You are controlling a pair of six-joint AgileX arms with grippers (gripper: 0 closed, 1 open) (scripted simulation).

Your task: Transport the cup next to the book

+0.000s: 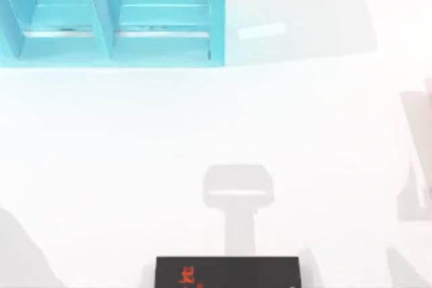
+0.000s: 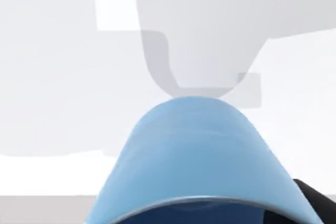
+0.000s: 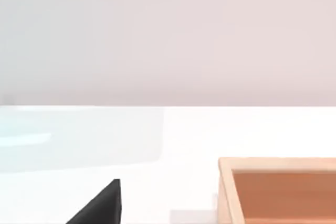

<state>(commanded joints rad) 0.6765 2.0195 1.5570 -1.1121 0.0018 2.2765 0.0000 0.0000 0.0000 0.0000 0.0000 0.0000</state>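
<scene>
One cup (image 2: 199, 156), light blue, close under the left wrist camera; grip state cannot be told. One book (image 1: 227, 272), black, red lettering, at table's (image 1: 135, 153) near edge. One turquoise shelf unit (image 1: 111, 15). One wooden tray (image 3: 278, 190).

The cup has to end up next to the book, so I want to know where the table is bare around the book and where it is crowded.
The white table is bare across its middle, between the turquoise shelf unit at the far left and the book at the near edge. Both sides of the book look free. The shelf corner is crowded. The left wrist view shows the cup close up; the right wrist view shows a wooden box.
</scene>
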